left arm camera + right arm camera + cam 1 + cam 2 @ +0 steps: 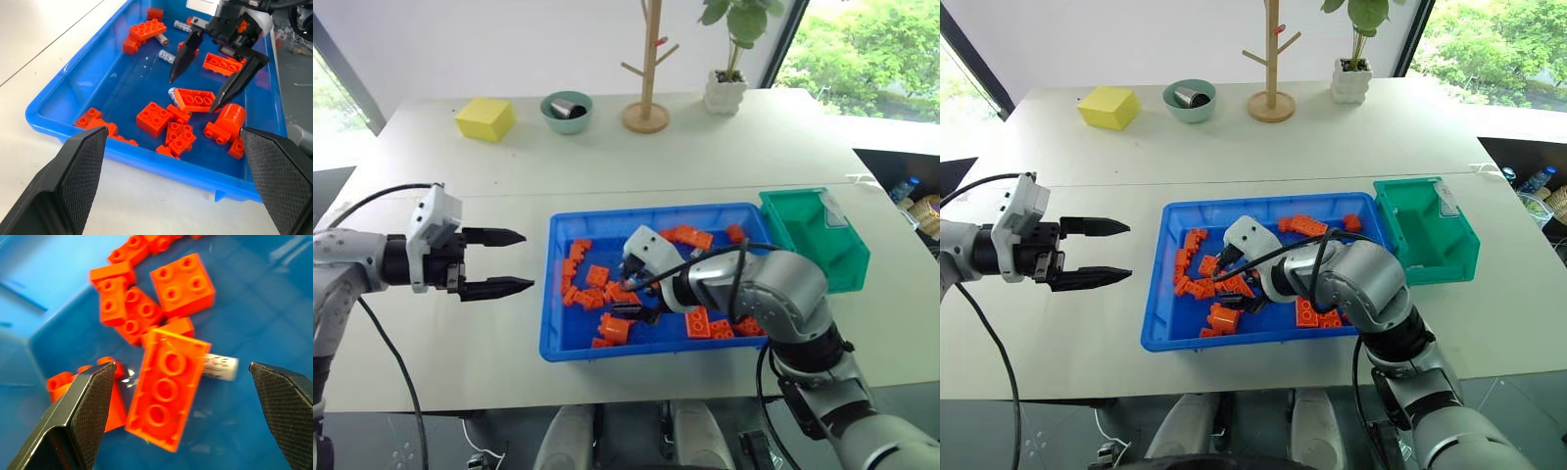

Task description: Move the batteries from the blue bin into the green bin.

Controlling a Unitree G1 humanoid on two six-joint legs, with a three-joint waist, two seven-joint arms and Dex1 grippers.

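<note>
Pale white tables [636,162] before a plain wall, daylit windows [867,49] onto greenery behind.

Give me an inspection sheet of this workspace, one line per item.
Surface: pale table.
Job's things: batteries lie among bricks in the blue bin; one sits half under a brick; green bin beside it.
Clutter: orange bricks, yellow block, bowl holding a metal cup, wooden stand, potted plant.
Grippers: left end effector open, outside the bin; right end effector open over the bricks.
Cables: black cable on left arm.
Surroundings: window, greenery.
</note>
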